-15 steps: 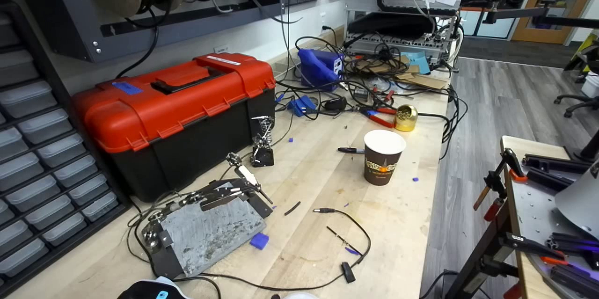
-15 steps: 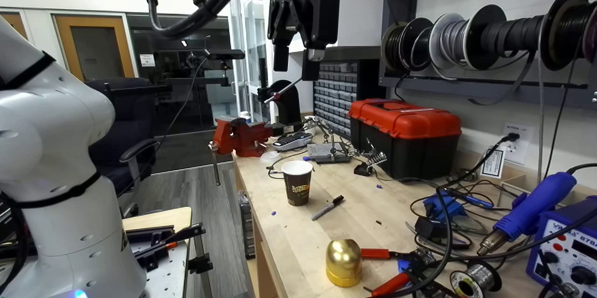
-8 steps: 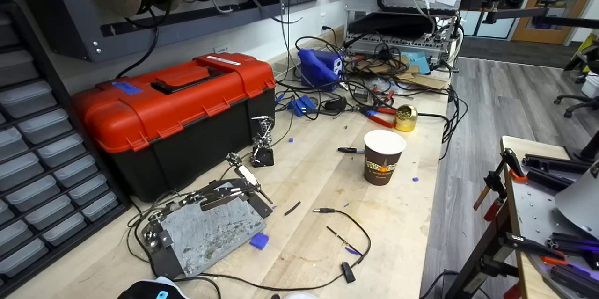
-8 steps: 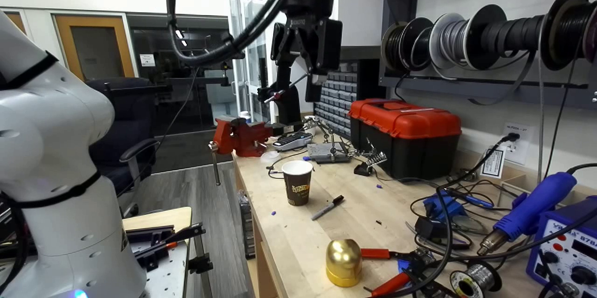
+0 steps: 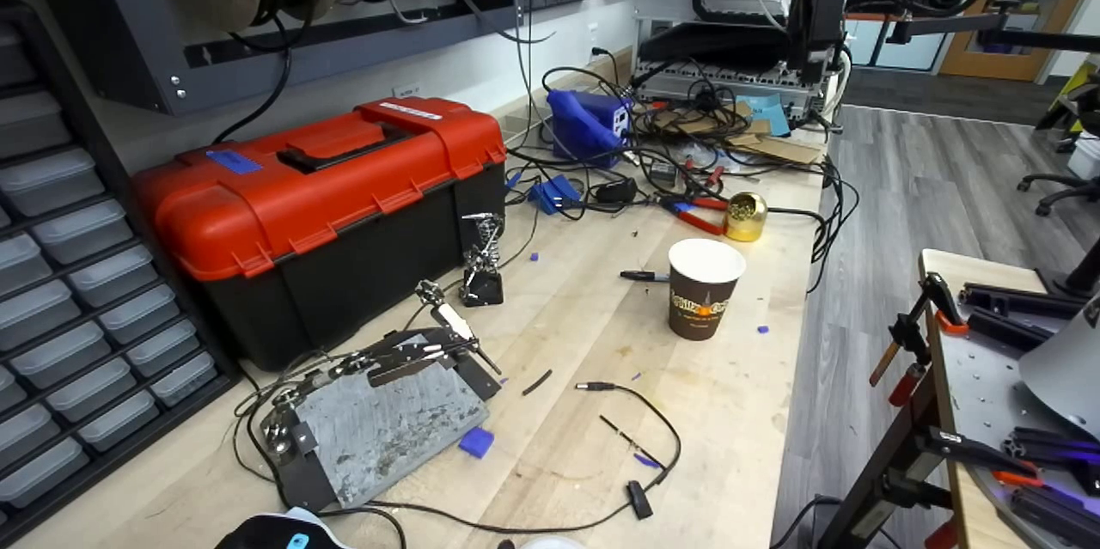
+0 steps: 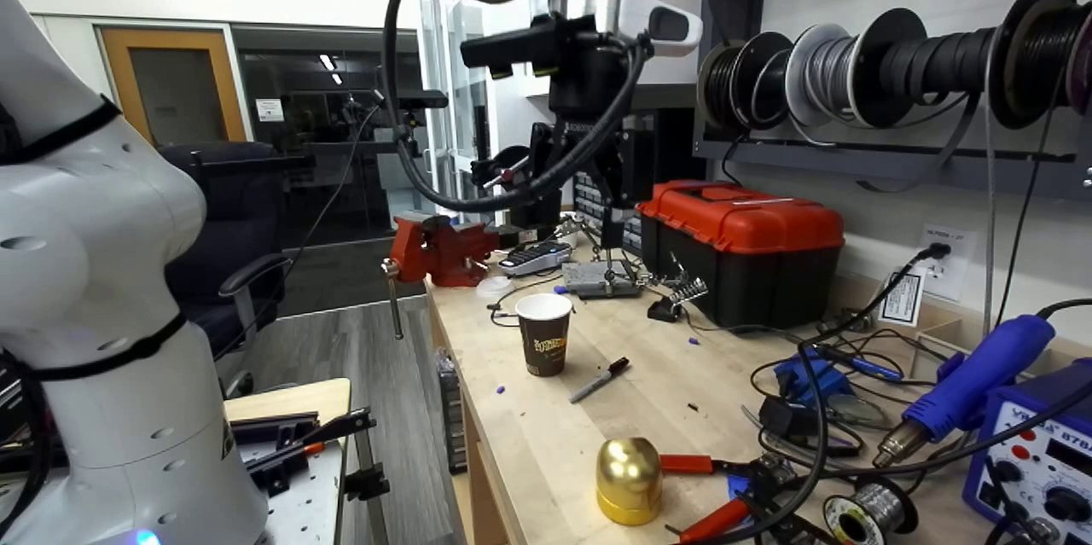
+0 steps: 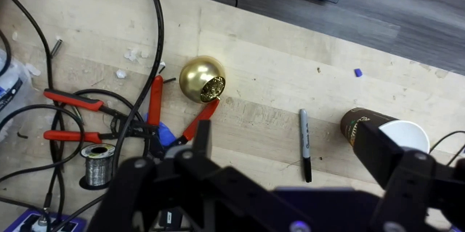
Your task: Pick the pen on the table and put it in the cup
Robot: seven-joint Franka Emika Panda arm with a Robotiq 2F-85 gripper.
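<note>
The pen, a grey marker with a black cap, lies flat on the table. It shows in the wrist view (image 7: pixel 305 145) and in both exterior views (image 6: pixel 600 380) (image 5: pixel 644 276); in one of the latter the cup hides part of it. The cup (image 6: pixel 544 336), brown with a white top, stands upright beside the pen; it also shows in both other views (image 5: pixel 705 291) (image 7: pixel 367 123). My gripper (image 6: pixel 578 225) is open and empty, high above the table, pointing down. In the wrist view the pen lies between the spread fingers (image 7: pixel 288 143), and the right finger covers part of the cup.
A gold tip-cleaner ball (image 7: pixel 202 79), red-handled pliers (image 7: pixel 156 101) and a solder spool (image 7: pixel 98 165) lie to one side of the pen. A red toolbox (image 6: pixel 742 246) stands along the wall. A blue soldering station (image 6: pixel 1041 443) and loose cables crowd the bench (image 5: pixel 730 446).
My gripper has come down and over the bench, moving slightly right in an exterior view, with its fingers still apart. The pen and the cup have not moved.
</note>
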